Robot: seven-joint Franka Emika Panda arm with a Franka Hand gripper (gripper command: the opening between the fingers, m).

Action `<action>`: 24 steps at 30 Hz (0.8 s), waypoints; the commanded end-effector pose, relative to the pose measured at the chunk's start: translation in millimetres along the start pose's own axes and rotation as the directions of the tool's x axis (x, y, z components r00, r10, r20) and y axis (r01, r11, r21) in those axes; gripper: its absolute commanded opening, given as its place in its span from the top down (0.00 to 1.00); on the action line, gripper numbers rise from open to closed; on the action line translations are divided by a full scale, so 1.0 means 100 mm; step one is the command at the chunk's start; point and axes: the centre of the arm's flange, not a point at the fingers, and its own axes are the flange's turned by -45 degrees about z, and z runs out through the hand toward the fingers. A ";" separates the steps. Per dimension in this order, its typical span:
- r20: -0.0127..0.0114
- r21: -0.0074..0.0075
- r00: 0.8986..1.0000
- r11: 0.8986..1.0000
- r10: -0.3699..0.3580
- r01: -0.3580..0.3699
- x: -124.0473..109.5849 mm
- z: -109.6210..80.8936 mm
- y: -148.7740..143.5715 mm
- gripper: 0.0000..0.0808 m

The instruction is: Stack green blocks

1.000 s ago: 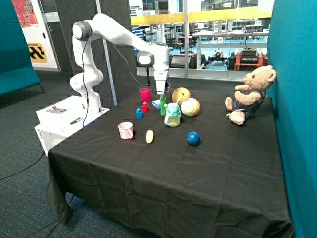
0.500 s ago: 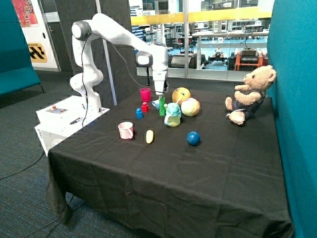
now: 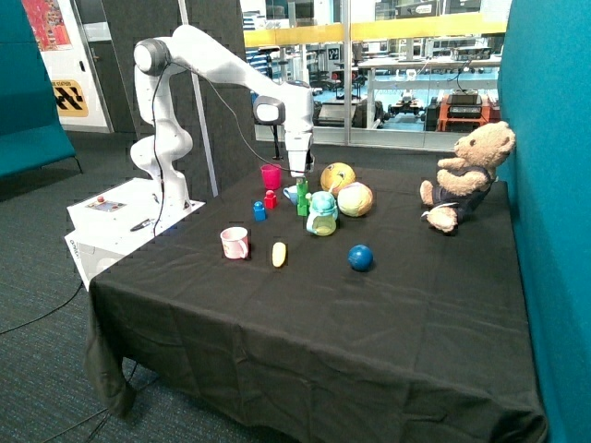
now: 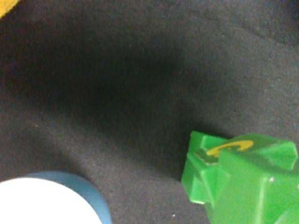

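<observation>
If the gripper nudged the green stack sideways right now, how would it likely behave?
The green stack stands tall and narrow on soft black cloth, so it would probably tip rather than slide. The bricks look like rigid, glossy plastic, likely light and somewhat slippery. With the gripper just above it, a nudge near the top might topple it towards the nearby cup.

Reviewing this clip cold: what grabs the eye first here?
The white Franka arm, its gripper hanging just above a green stack of blocks among toys at the table's far side. A teddy bear sits against the teal wall, and a blue ball lies alone on the black cloth.
</observation>
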 end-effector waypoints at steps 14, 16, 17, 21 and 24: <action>0.001 0.003 1.000 1.000 0.008 -0.008 0.00 -0.01 0.03 0.00; 0.001 0.003 1.000 1.000 0.009 -0.009 0.00 -0.01 0.04 0.00; 0.001 0.003 1.000 1.000 0.009 -0.009 0.00 -0.01 0.04 0.00; 0.001 0.003 1.000 1.000 0.008 -0.008 -0.02 -0.04 0.03 0.00; 0.001 0.003 1.000 1.000 0.007 -0.007 -0.05 -0.09 0.04 0.00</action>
